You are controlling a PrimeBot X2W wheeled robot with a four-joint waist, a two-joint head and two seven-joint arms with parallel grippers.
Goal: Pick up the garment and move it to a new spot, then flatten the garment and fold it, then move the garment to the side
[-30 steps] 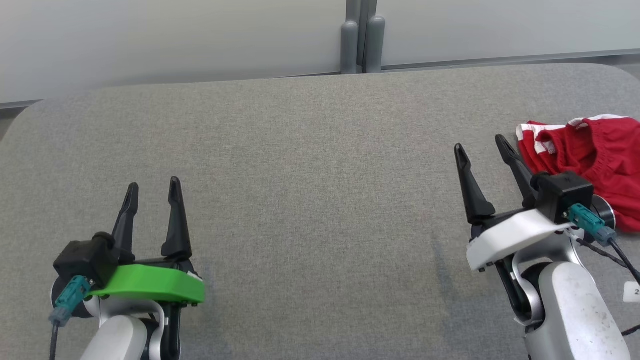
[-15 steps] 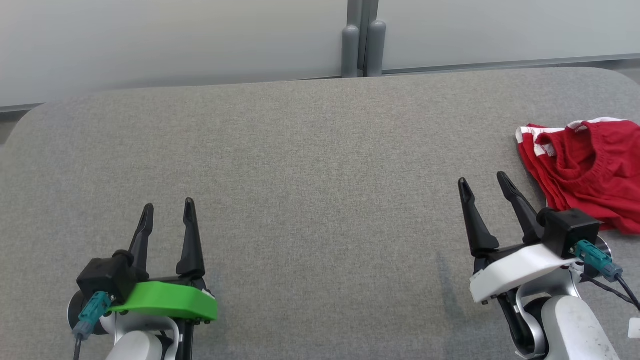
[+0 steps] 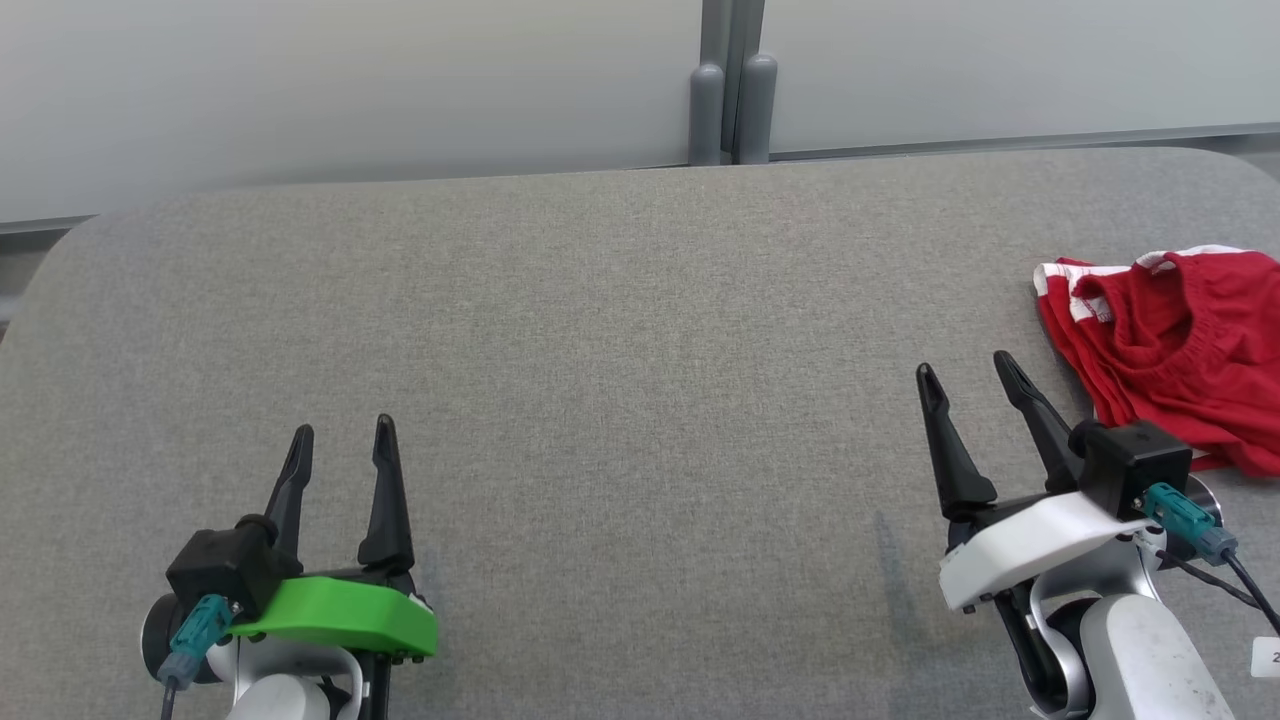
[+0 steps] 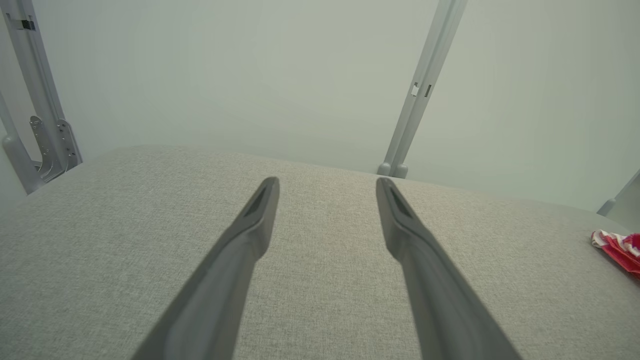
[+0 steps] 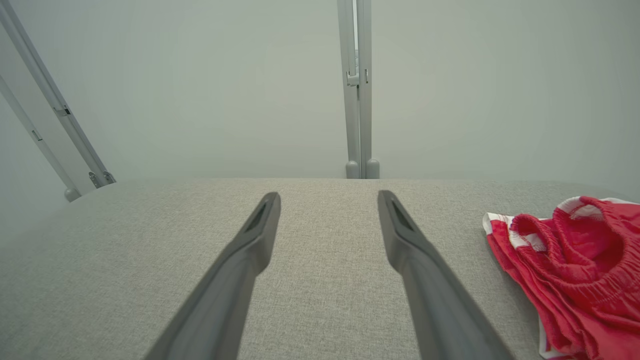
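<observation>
I am looking at the folded red fabric garment (image 3: 1180, 345) with a gathered elastic band and white stripes along one edge. It is lying folded in a layered stack with the elastic opening turned upward and the striped edge facing the middle of the table. Part of it is running off the right edge of the head view, so I cannot tell its full outline.

It is resting just to the right of the right pincer (image 3: 964, 364) and slightly ahead of it. It is near the outer finger, but nothing is touching it. In the right wrist view the cloth is sitting to the right of both dark fingers, with bare tabletop showing between the nearer finger and the striped edge.

The right pincer is standing released, its two long dark fingers spread wide with nothing between them, and its tips are pointing toward the far side of the table. The left pincer (image 3: 343, 426), under a green cover, is likewise spread wide and gripping nothing. It is hovering well apart from the garment, which is lying far off to its right. In the left wrist view only a small red and white corner is showing at the far right edge.

Both pincers are hanging over the grey woven fabric tabletop with rounded corners (image 3: 640, 300). Beyond their fingertips, past the far edge, a pair of upright grey posts (image 3: 730, 100) is rising between pale wall panels (image 3: 350, 90).
</observation>
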